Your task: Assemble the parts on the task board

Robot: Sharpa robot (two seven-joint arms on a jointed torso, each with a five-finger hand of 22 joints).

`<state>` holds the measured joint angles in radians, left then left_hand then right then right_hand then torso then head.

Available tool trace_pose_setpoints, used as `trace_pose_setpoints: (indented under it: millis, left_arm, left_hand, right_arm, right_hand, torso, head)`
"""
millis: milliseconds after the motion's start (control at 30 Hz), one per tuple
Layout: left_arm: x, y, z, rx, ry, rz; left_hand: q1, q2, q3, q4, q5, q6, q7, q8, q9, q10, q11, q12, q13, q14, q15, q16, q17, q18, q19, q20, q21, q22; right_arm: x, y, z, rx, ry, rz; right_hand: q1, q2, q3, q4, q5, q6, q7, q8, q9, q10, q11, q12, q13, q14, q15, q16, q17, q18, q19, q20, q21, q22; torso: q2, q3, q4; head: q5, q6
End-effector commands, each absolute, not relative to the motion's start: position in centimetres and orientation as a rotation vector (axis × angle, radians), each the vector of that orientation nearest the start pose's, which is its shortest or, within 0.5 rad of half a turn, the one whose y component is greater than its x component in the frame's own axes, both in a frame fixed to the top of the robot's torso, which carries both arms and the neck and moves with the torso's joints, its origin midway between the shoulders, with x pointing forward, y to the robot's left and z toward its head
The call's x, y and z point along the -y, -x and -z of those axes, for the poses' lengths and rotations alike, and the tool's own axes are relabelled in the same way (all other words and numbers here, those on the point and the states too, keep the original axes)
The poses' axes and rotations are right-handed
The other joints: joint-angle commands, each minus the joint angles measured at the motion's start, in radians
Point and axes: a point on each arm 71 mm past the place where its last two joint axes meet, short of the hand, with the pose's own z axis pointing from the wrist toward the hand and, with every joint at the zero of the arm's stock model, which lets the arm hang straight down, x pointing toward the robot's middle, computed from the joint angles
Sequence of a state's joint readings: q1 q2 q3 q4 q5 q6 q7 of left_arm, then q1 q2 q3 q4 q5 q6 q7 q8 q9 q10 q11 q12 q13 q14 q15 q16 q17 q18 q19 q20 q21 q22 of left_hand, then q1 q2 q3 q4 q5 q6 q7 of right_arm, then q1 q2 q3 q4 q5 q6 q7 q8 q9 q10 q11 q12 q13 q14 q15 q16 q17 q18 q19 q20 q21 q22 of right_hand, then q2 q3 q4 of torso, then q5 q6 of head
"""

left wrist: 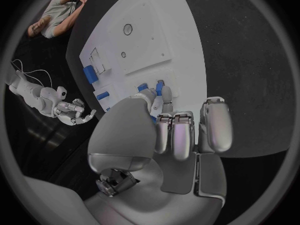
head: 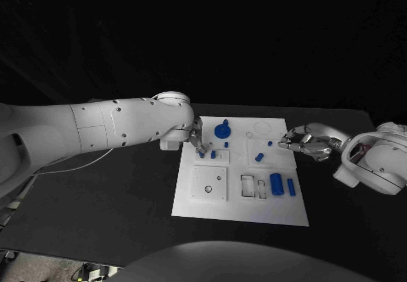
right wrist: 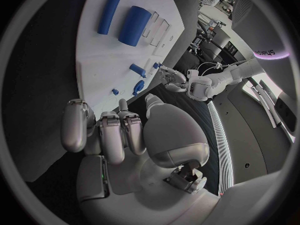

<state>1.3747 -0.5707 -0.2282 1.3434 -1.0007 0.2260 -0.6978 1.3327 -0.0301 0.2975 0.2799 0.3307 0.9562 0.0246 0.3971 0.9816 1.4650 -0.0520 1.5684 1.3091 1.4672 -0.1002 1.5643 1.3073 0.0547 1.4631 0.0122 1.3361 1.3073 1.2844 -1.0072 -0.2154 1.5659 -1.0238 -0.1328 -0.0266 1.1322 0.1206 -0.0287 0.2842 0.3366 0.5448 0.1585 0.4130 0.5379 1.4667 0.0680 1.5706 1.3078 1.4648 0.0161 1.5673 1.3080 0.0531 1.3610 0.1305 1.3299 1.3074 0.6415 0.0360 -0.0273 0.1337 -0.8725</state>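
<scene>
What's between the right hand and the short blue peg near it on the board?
Nothing visible. The right hand hovers at the board's right edge, fingers curled, holding nothing. The short peg lies just inboard of it on bare white board. The left hand is busy at the pegs on the far side.

Blue parts (head: 276, 181) lie on the white task board (head: 242, 211) over a black table (head: 102, 205).
</scene>
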Motion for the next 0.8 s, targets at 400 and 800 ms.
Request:
trace_pose_setpoints:
  millis: [400,800]
  left_arm:
    - [-15.82,-50.55,22.48,-2.443,0.107,-0.049]
    - [-15.98,-50.74,22.59,-2.440,0.118,-0.055]
  left_hand:
    - [-0.001,0.004,0.009,0.000,0.000,0.006,-0.006,0.002,0.001,0.106,-0.002,0.002,0.262,0.104,-0.006,0.006,0.263,0.008,-0.005,-0.005,-0.007,0.090]
    - [-0.003,0.005,0.012,0.000,0.000,0.006,-0.006,0.002,0.001,0.106,-0.002,0.002,0.262,0.104,-0.005,0.006,0.263,0.008,-0.006,-0.005,-0.009,0.089]
  right_arm:
    - [26.88,-45.68,21.82,-2.024,-0.164,-0.764]
    - [26.87,-45.68,21.81,-2.023,-0.164,-0.766]
  right_hand:
    - [0.009,0.002,-0.003,-0.004,0.007,0.001,0.002,-0.006,-0.001,0.104,0.008,0.000,0.263,0.106,0.005,0.003,0.263,0.017,-0.005,0.001,-0.005,0.167]
    - [0.009,0.002,-0.003,-0.004,0.007,0.001,0.002,-0.006,-0.001,0.104,0.008,0.000,0.263,0.106,0.005,0.003,0.263,0.017,-0.005,0.001,-0.005,0.167]
  torso:
    - [0.001,-0.0005,0.0004]
    - [0.001,-0.0008,0.0003]
  head:
    - [-0.003,0.000]
    - [-0.002,0.000]
